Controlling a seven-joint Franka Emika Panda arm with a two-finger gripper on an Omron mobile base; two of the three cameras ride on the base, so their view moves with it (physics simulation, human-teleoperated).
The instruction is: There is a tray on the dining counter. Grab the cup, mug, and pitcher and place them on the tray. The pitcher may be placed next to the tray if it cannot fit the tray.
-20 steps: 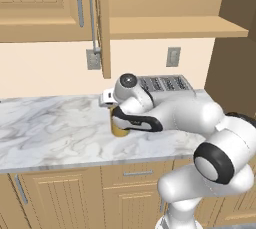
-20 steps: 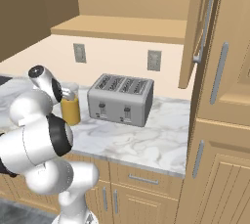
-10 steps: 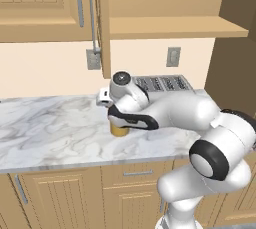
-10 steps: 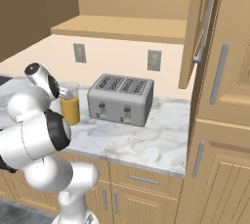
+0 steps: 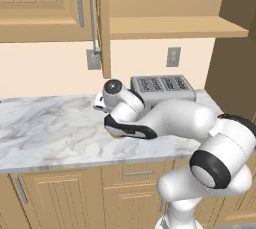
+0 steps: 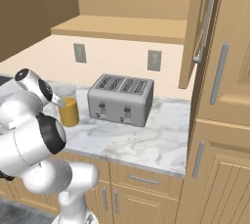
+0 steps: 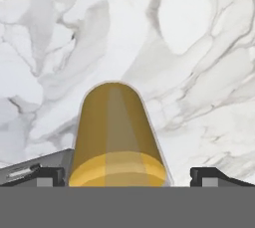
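Note:
The pitcher (image 6: 68, 111) is a glass cylinder tinted orange. It stands upright on the marble worktop (image 6: 141, 140), left of the toaster. In the hand view the pitcher (image 7: 115, 132) fills the lower middle, with my gripper (image 7: 130, 176) open around it. One dark fingertip (image 7: 47, 174) is on its left and the other on its right, each a little apart from the glass. In the left base view my hand (image 5: 127, 125) covers most of the pitcher. The tray, cup, mug and dining counter are out of view.
A silver four-slot toaster (image 5: 162, 88) stands against the wall just right of the pitcher. An upper cabinet door (image 5: 102, 23) hangs open above the worktop, beside a wooden shelf (image 5: 175, 25). Bare marble stretches to the left (image 5: 45, 128).
My hand has come down and back to the left, and in the left base view it now covers the pitcher. The jaws stay wide, and the pitcher has not moved.

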